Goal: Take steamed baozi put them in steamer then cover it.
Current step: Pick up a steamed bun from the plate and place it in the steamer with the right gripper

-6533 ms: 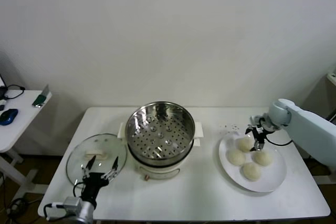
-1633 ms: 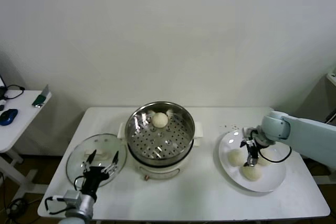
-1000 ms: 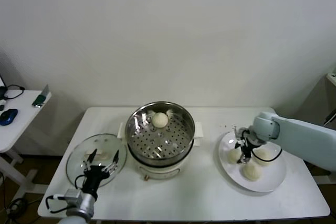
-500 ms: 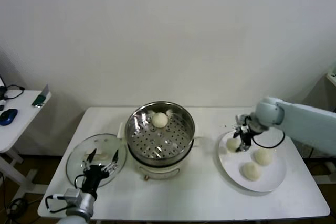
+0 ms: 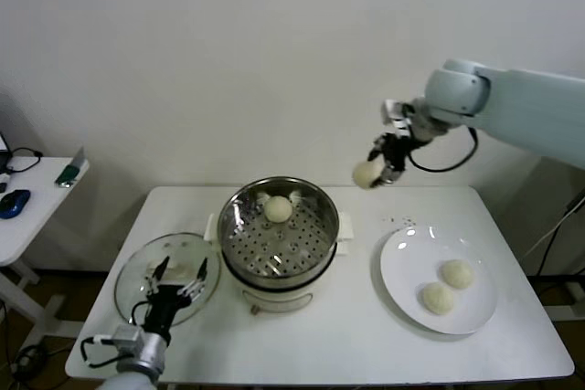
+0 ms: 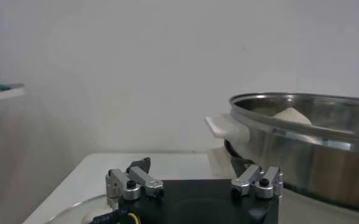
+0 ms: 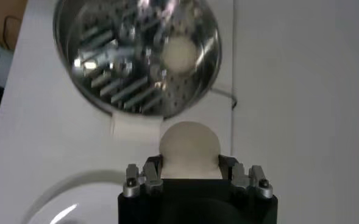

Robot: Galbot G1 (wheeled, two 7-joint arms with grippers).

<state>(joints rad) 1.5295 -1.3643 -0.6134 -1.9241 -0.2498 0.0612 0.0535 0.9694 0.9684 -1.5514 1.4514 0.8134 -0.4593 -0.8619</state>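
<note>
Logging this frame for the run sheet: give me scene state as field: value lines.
right pincer: shut on a baozi, raised in the air between plate and steamer
left pincer: open, idle over the glass lid
steamer: uncovered, one baozi inside
plate: two baozi left
lid: on the table left of the steamer

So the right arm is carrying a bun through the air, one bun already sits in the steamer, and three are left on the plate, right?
Almost. Only two buns are left on the plate, not three, as the head view shows. The rest holds: the right end effector holds a bun in the air, and one bun sits in the steamer.
</note>
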